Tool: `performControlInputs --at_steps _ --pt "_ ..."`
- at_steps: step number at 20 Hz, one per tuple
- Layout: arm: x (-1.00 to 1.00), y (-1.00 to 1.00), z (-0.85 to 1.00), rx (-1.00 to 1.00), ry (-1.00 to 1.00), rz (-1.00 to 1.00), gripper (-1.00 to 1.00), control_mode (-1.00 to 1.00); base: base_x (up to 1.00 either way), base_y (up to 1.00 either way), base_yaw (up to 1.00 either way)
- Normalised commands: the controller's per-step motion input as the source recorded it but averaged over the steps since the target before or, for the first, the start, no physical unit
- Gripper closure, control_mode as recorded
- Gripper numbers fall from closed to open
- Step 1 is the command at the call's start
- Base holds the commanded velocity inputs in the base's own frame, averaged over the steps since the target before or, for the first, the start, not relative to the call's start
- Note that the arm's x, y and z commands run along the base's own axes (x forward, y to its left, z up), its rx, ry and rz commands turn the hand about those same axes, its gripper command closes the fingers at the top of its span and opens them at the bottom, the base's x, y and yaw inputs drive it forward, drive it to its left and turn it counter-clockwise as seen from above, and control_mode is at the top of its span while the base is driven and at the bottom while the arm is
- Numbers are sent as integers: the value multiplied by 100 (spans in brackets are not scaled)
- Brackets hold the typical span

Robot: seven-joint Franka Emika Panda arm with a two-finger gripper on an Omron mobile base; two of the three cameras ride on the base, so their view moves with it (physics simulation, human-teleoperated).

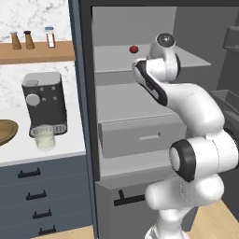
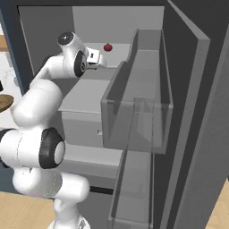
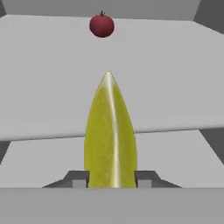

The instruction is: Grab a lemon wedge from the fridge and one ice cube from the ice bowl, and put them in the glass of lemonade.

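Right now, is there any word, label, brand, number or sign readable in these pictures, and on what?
None can be read.
The small bottle on the wooden shelf has a reddish band, too small to read.
The coffee machine shows no lettering.
The fridge shows none.

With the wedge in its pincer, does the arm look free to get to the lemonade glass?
Probably yes: the pincer grips the lemon wedge, and the glass of lemonade stands uncovered at the counter's front, beside the open fridge.

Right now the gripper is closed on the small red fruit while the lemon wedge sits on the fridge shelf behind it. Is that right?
No, they are swapped. The hand view shows the gripper closed on the lemon wedge, while the small red fruit sits on the fridge shelf behind it.
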Motion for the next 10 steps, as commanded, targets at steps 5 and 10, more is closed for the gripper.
performControlInputs --at_steps 5,10 --pt "-100 7 9 3 8 0 100 -100 0 0 0" --pt "-100 0 -5 0 9 0 100 -100 0 0 0"
